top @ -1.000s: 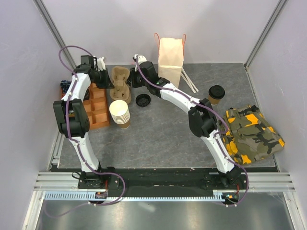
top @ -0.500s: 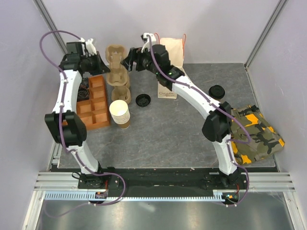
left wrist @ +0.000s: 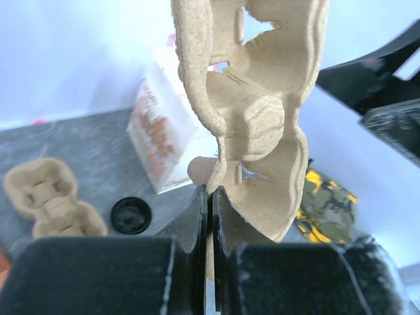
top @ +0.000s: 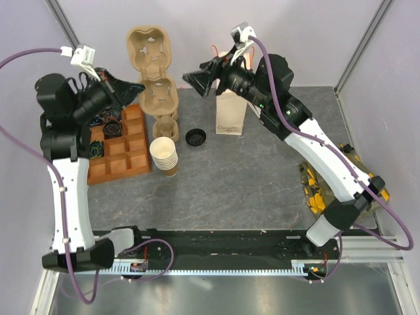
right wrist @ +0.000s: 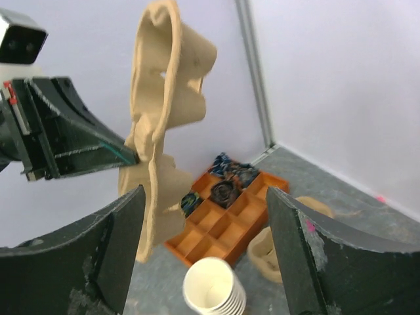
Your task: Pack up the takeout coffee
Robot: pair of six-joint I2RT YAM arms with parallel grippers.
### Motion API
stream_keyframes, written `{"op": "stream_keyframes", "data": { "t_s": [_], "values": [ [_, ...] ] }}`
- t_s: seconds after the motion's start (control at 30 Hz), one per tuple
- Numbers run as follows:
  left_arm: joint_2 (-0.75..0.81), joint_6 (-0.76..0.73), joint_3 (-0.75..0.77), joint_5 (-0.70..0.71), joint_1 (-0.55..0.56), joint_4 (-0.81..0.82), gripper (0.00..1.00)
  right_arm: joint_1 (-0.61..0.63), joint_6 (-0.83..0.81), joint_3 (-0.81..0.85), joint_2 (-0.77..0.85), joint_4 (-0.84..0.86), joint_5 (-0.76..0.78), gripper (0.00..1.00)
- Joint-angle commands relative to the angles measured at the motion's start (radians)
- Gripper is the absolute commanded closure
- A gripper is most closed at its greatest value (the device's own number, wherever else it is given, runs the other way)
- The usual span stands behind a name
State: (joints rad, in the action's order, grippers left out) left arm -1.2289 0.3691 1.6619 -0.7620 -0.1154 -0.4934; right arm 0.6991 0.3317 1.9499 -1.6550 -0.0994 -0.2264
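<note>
Grey tabletop (top: pixel 230 187), bag (top: pixel 231 117) far side: L gripper (left wrist: pixel 210 197) clamps raised pulp carrier (top: pixel 149 49), R gripper (right wrist: pixel 205 197) gapes empty; coffee unseen, prob. unpacked.

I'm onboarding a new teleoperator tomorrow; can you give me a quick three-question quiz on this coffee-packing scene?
1. True or false: the left end effector is shut on the raised pulp cup carrier.
2. Where does the loose black lid lie? A) in the orange tray B) on the table between the cup stack and the paper bag C) atop the cup stack
3. Fill in: the right end effector is ___.
Key: 1 true; 2 B; 3 open.
</note>
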Motion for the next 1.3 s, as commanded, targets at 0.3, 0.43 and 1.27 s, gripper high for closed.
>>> {"op": "stream_keyframes", "data": {
  "t_s": [0.3, 0.43, 1.27],
  "values": [
    [0.189, 0.244, -0.237, -0.054, 0.002, 0.194, 0.98, 0.165, -0.123, -0.180, 0.150, -0.098, -0.001, 0.30],
    [0.227, 0.271, -0.318, -0.051, 0.000, 0.251, 0.98, 0.188, -0.102, -0.180, 0.124, -0.102, -0.017, 0.40],
    [0.209, -0.400, -0.076, 0.078, -0.001, -0.362, 0.17, 0.195, -0.181, -0.288, 0.201, -0.194, 0.087, 1.00]
  ]
}}
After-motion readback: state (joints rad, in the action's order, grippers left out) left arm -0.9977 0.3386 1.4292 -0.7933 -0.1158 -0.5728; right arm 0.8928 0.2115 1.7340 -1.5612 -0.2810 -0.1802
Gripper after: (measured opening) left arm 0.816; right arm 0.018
